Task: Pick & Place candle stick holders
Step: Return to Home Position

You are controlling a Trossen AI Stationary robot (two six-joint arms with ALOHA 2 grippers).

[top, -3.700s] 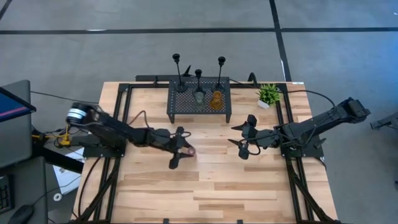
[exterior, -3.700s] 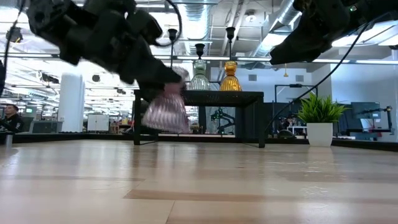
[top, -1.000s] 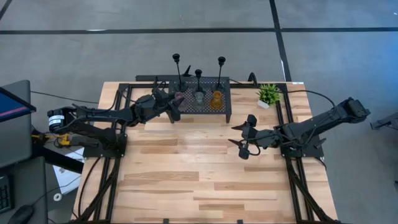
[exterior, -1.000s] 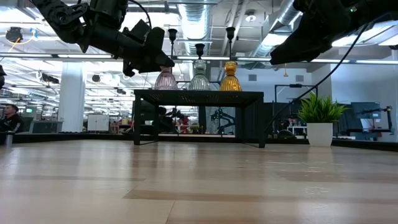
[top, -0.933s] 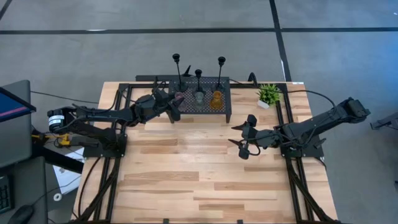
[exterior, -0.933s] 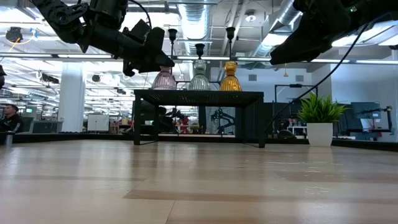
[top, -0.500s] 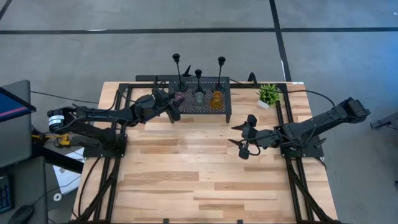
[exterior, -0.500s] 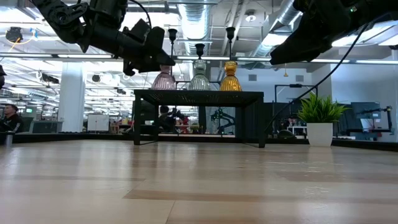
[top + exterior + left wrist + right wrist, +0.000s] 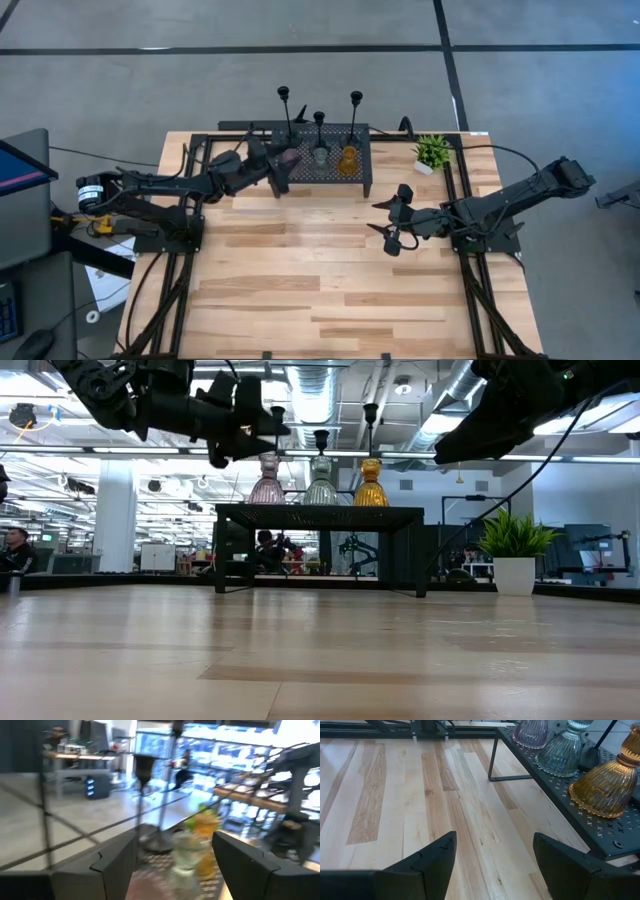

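Pink candle stick holder sits on the rack; left gripper wide beside it, right gripper wide.

- Bright, even light falls from above on the table; the shadows there are soft and short.
- In the low view the ceiling lamps glare, and the rack stands dark against them.
- The amber holder glints.
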